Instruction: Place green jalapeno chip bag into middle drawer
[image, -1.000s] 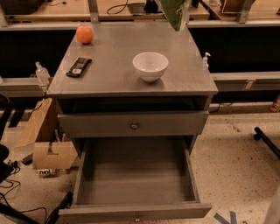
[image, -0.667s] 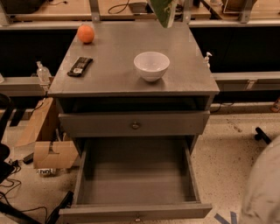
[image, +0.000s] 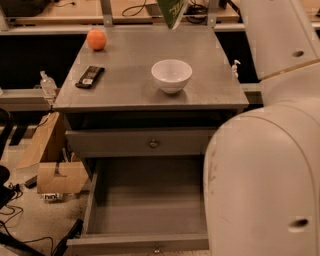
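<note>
Overhead, one green jalapeno chip bag (image: 172, 12) hangs at the far edge, above the back of the cabinet top (image: 125, 87). The gripper is out of frame above it, so its grip cannot be told. On the top sit one white bowl (image: 171, 75), one orange (image: 96, 39) and one black snack bar. One open drawer (image: 147, 202) sits near, and one white robot arm (image: 265, 160) is at right.

The chip bag (image: 172, 11) at the top edge is glossy green with white marks and a pale edge; the gripper holding it is out of view above the frame. The cabinet (image: 130, 55) and its open drawer (image: 147, 200) are plain matte grey. The bowl (image: 171, 75) is white, the round fruit (image: 96, 39) orange, the snack bar black. The robot arm (image: 265, 165) is off-white with a thin tan band. The cardboard box (image: 55, 172) is brown, and the floor (image: 35, 220) is speckled beige.
</note>
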